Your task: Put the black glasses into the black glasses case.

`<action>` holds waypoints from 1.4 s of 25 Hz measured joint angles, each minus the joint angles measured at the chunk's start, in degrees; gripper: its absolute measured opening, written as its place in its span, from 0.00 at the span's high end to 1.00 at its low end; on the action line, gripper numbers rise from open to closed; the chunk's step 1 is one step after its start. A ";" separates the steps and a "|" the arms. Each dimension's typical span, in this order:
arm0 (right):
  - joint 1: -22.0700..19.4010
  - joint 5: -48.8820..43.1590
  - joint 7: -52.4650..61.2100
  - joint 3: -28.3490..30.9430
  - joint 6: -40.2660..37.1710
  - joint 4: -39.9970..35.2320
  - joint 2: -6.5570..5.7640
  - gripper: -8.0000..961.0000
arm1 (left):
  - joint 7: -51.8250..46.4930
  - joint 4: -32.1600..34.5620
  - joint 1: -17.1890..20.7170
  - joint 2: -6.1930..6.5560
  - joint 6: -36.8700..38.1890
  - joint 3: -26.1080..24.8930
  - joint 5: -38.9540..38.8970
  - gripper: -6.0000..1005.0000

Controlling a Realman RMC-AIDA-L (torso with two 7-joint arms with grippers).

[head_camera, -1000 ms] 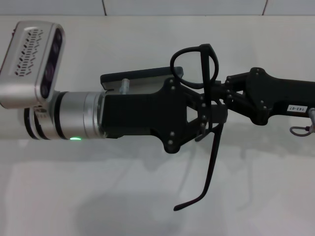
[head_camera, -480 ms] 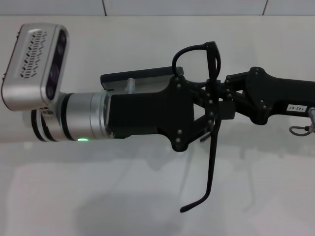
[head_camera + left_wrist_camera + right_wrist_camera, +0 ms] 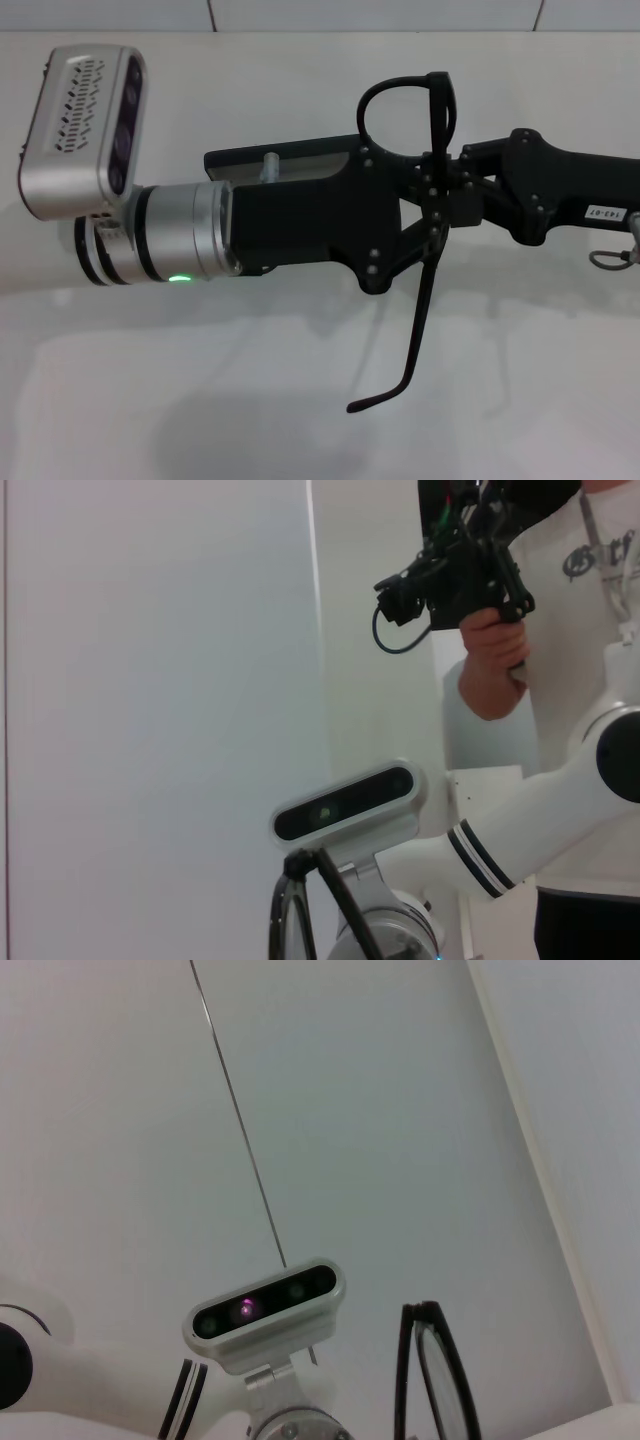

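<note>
Left gripper [image 3: 432,215] and right gripper [image 3: 440,195] meet mid-air, both clamped on the black glasses [image 3: 425,140]. 1 temple arm hangs down. The black glasses case [image 3: 275,160] lies behind them.

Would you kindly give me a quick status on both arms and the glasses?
Both end effectors, left and right, meet at the black glasses, held in the air. One temple arm hangs down. Black glasses case mostly hidden behind the left arm.

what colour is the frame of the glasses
Black; the thin-framed black glasses show best in the head view.
</note>
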 joint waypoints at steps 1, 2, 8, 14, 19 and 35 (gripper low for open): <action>0.03 0.06 0.00 0.02 -0.09 0.00 -0.02 0.94 | 0.06 -0.08 0.00 0.05 -0.20 0.75 -0.82 0.99; 0.04 0.18 0.00 0.03 -0.15 0.00 -0.04 0.94 | 0.14 -0.09 0.05 0.13 -0.51 1.71 -1.90 0.99; 0.10 0.49 -0.20 0.05 -0.29 0.00 -0.01 0.94 | 0.16 0.16 0.15 0.36 -1.17 3.54 -3.78 0.99; -0.45 0.38 -0.59 0.46 1.06 -0.30 -0.09 0.94 | -1.27 1.12 0.51 0.69 -0.92 3.52 -3.89 0.99; -1.03 0.38 -0.79 0.66 3.09 -0.68 -0.39 0.94 | -1.81 2.44 1.76 0.77 -0.72 3.47 -3.90 0.99; -6.35 0.34 -0.61 6.63 6.71 -7.47 -2.35 0.94 | -13.05 8.82 5.79 7.55 3.30 2.75 -0.97 0.99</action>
